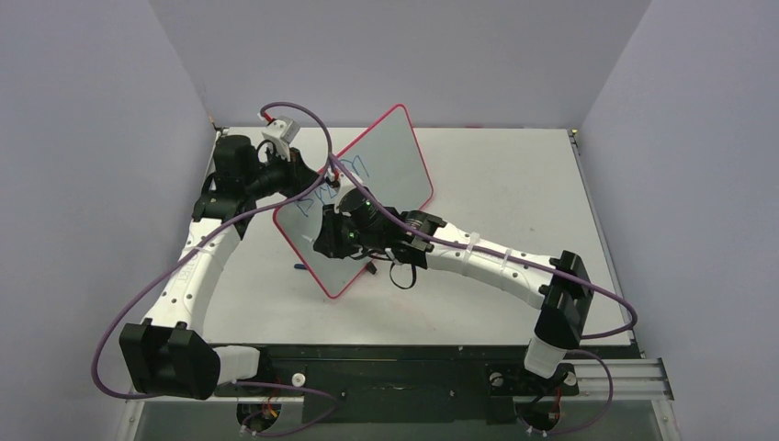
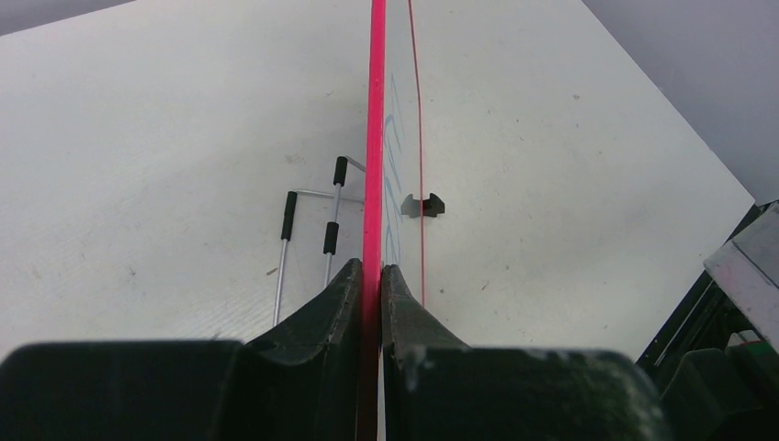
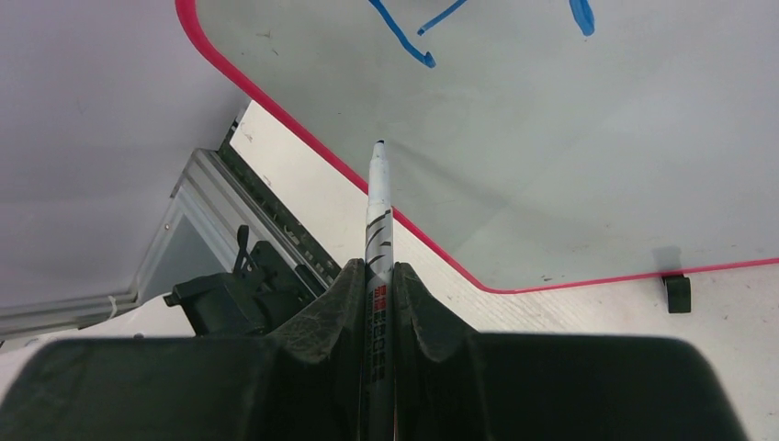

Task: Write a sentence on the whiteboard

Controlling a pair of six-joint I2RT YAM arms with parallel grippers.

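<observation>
L gripper [image 2: 370, 268] clamped on whiteboard [image 1: 386, 156] rim, board tilted up toward desk's [image 1: 514, 184] far-left corner. R gripper [image 3: 378, 266] pinching marker [image 3: 378, 202], tip just by rim, blue sentence [image 3: 400, 32] beyond.

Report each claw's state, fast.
Left claw: closed on the whiteboard, gripping its red rim.
Right claw: closed on the marker.
</observation>
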